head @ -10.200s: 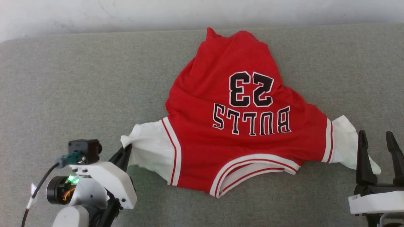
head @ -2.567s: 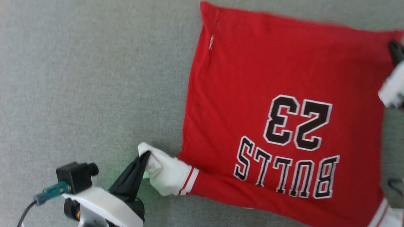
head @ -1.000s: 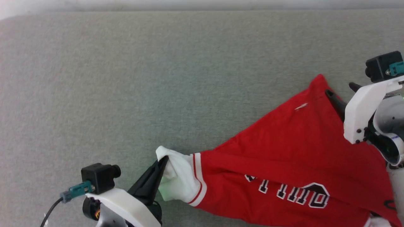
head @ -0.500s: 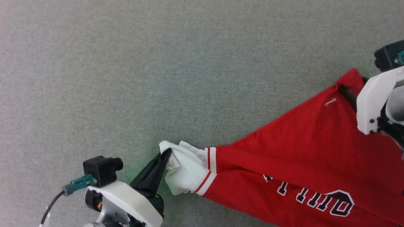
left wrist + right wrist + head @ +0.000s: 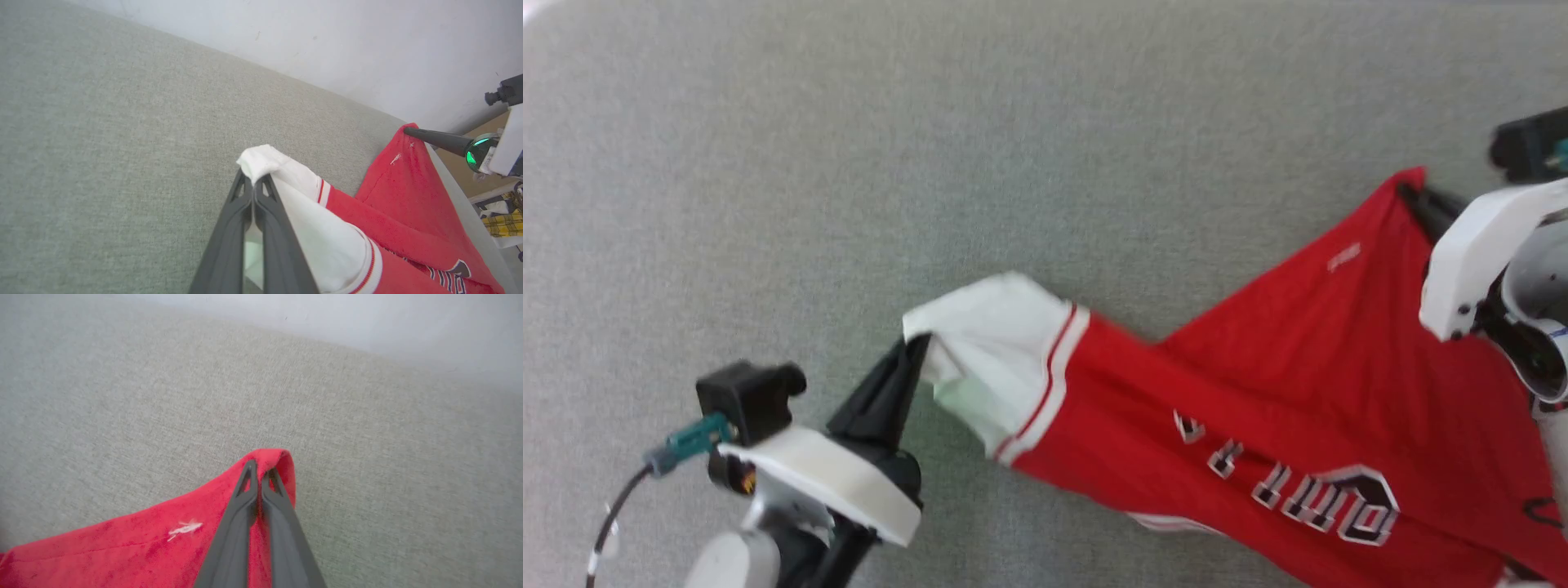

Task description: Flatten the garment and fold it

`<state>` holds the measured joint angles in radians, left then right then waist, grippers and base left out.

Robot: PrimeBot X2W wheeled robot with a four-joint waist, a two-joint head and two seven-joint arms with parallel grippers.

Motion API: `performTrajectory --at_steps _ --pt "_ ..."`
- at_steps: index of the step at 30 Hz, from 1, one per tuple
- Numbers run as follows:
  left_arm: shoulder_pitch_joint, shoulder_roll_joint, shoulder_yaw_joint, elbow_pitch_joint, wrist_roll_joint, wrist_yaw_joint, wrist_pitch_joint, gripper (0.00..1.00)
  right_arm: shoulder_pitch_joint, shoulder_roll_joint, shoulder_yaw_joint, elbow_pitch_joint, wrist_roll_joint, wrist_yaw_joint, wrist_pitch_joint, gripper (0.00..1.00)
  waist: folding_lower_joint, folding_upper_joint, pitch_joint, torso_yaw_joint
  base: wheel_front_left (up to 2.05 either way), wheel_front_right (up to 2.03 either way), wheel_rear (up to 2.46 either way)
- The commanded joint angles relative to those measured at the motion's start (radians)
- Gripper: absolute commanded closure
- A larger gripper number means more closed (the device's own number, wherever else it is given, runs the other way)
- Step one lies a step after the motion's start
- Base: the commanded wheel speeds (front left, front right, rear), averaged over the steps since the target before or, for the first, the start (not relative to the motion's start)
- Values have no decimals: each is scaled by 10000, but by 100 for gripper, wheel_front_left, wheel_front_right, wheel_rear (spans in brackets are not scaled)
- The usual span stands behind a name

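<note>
Cabling (image 5: 617, 510) is seen at the far lower left of the head view, run to a black camera (image 5: 747, 396) on the left wrist. Just right of it, the left gripper (image 5: 915, 349) is clamped on the white sleeve (image 5: 996, 343) of the garment (image 5: 1258, 384). In the left wrist view the left gripper (image 5: 254, 179) is shown with its jaws pressed together and a fold of sleeve (image 5: 302, 192) pinched at the tips.

From the sleeve, the garment is stretched rightward across the grey surface (image 5: 809, 163) and is cut off by the lower right edge of the head view. Black, white-outlined lettering (image 5: 1298, 498) is carried on the red body, tilted and partly creased. A small white tag (image 5: 1343, 257) is seen near the upper red corner.

That corner is gripped by the right gripper (image 5: 1414, 200) at the right edge. In the right wrist view the right gripper (image 5: 259, 465) is shown nearly closed, with red cloth (image 5: 122, 547) wrapped over its tips. Whether the lower hem rests on the surface cannot be told. A pale wall (image 5: 327, 36) is seen beyond the surface.
</note>
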<state>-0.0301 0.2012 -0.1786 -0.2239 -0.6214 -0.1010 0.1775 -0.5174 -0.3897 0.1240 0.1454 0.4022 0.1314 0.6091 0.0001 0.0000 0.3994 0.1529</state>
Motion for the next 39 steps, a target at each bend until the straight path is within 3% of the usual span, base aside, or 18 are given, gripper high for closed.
performTrajectory --at_steps 1,5,10,22,31,39 --pt "-448 182 38 82 288 43 -56 100 5 260 -355 5 -93 -7 -603 100 -1 0 -882 -357 0 0 0" --pt "-1534 488 149 286 995 275 -41 100 -153 911 -949 -6 -420 -7 -1758 100 -1 0 -1797 -637 0 0 0" --pt "-3581 1032 211 688 1989 509 303 100 -896 1350 -1194 -254 -642 -7 -2376 100 -1 0 -2729 -1006 0 0 0" --pt "-9092 1549 229 3413 2934 527 996 100 -4151 1884 -929 679 -1136 -7 -2354 100 -1 0 -3387 -1892 0 0 0" --pt "-11210 1839 173 5033 3172 637 1745 100 -5782 2287 -777 1712 -1515 -7 -1615 100 -1 0 -2300 -2330 0 0 0" --pt "-13459 2062 288 5527 3437 774 1533 100 -7591 2576 -1425 2286 -2387 -7 -1478 100 -1 0 137 -2472 0 0 0"
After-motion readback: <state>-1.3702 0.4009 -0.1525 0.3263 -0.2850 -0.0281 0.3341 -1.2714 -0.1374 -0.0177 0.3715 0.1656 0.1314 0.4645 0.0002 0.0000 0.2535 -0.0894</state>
